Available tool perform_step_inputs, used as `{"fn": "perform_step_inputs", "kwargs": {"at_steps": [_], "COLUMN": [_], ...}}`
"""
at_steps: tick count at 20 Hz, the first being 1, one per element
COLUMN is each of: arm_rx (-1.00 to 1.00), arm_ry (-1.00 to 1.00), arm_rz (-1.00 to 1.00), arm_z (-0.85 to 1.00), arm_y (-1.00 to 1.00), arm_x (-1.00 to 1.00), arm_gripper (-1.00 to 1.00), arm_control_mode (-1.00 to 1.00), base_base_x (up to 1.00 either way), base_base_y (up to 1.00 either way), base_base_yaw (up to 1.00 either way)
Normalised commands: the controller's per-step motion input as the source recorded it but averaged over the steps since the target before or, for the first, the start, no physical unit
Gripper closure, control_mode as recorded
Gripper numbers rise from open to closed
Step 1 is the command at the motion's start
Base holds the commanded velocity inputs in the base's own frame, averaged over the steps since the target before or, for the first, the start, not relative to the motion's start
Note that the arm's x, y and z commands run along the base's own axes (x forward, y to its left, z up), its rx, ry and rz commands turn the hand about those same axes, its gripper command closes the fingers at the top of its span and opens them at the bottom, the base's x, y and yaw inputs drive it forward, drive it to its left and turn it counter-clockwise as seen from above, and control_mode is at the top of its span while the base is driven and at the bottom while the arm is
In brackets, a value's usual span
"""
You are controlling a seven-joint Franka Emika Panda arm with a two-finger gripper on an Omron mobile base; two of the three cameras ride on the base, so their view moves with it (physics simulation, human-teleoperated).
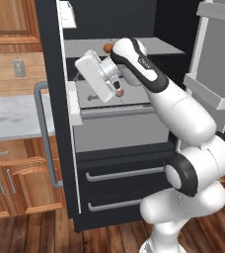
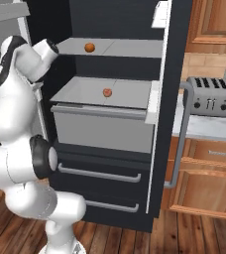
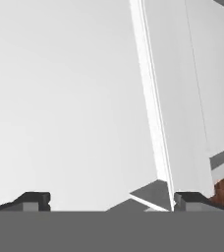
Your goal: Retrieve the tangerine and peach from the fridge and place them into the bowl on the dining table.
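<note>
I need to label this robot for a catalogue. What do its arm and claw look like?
The arm is glossy white with rounded, bulbous segments and black bands at the joints. One black band carries a small white marking. The claw ends in two small dark fingertips.

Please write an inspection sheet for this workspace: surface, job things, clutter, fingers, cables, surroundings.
Surface: grey fridge shelves, lit and bare apart from fruit.
Job's things: fridge doors open; tangerine on upper shelf; peach on shelf below.
Clutter: nothing seen.
Gripper: gripper open, fingers wide apart, holding nothing, close to a white fridge surface.
Cables: nothing seen.
Surroundings: toaster on marble counter; wooden cabinets; wood floor.
</note>
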Motion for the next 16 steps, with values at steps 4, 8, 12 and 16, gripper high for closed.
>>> {"fn": "perform_step_inputs", "kwargs": {"at_steps": [4, 8, 12, 16], "arm_rx": [-0.23, -0.29, -0.34, -0.25], "arm_ry": [-0.12, -0.03, -0.14, -0.21], "arm_rz": [-0.02, 0.00, 0.08, 0.18], "arm_z": [0.30, 0.17, -0.05, -0.42], "arm_y": [-0.98, -1.00, -1.00, -1.00], "arm_x": [-0.62, -0.73, -0.98, -0.89], "arm_gripper": [-1.00, -1.00, -1.00, -1.00], "arm_control_mode": [-1.00, -1.00, -1.00, -1.00], "base_base_x": [0.00, 0.00, 0.00, 0.00], "base_base_y": [0.00, 0.00, 0.00, 0.00], "base_base_yaw": [0.00, 0.00, 0.00, 0.00]}}
